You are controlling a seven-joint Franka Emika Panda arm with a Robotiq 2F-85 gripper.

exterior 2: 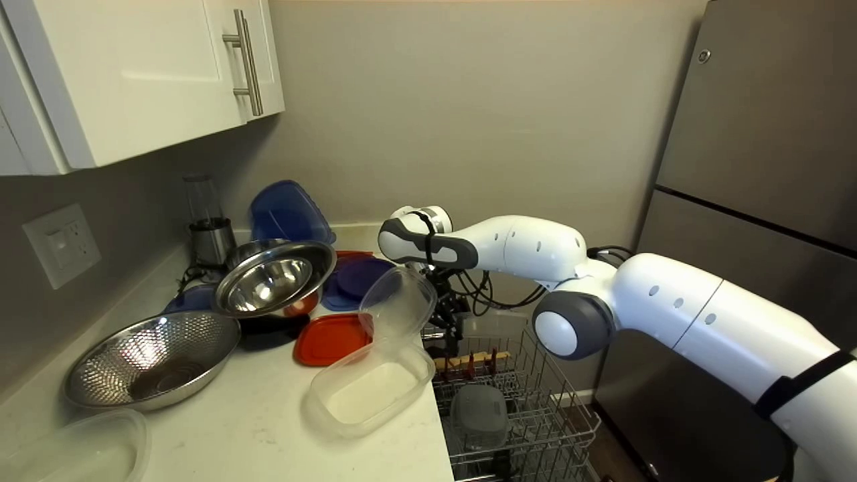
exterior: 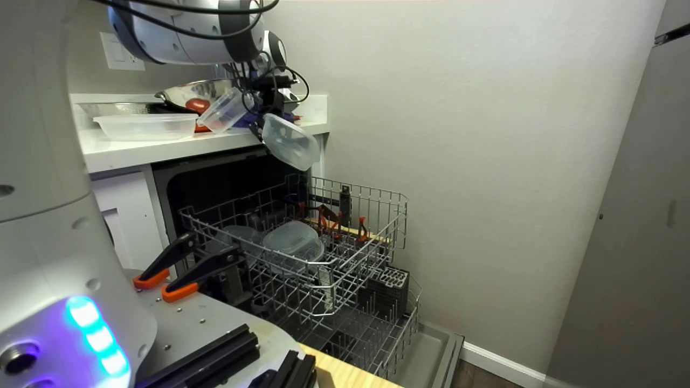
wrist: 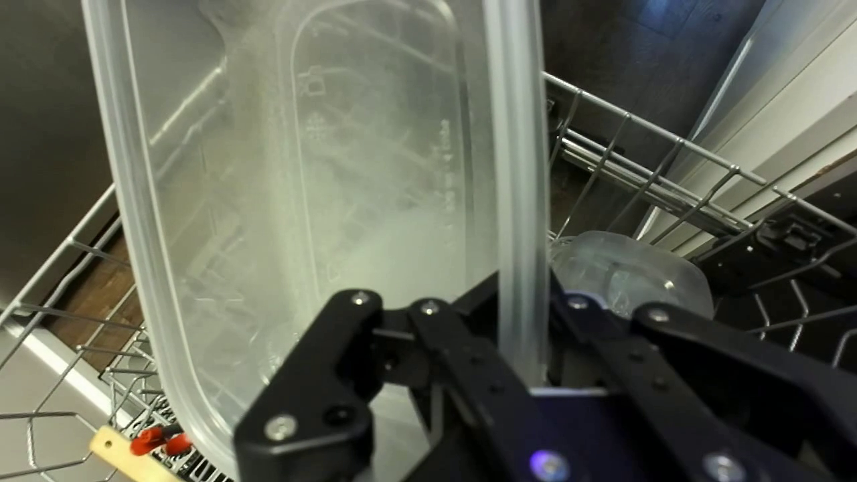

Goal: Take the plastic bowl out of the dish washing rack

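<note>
There are two wire racks (exterior: 319, 263) in the dishwasher, two orange-tipped clamps (exterior: 207, 268) on the robot's base, and one colander (exterior 2: 155, 355) and three clear containers (exterior 2: 373, 391) on the counter (exterior 2: 268, 422).

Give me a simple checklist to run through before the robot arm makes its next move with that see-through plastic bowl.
1. Grip: ok. The gripper is closed on the rim of the plastic bowl.
2. Height: ok. The plastic bowl hangs above the dish rack in an exterior view.
3. Level: not ok. The plastic bowl looks tilted in that view.
4. Water inside: cannot tell. The plastic looks cloudy in the wrist view.
5. Landing spot: not ok, I'd judge, if it goes on the counter. The edge beside the dish rack holds a clear tub, with a red lid close by.
</note>
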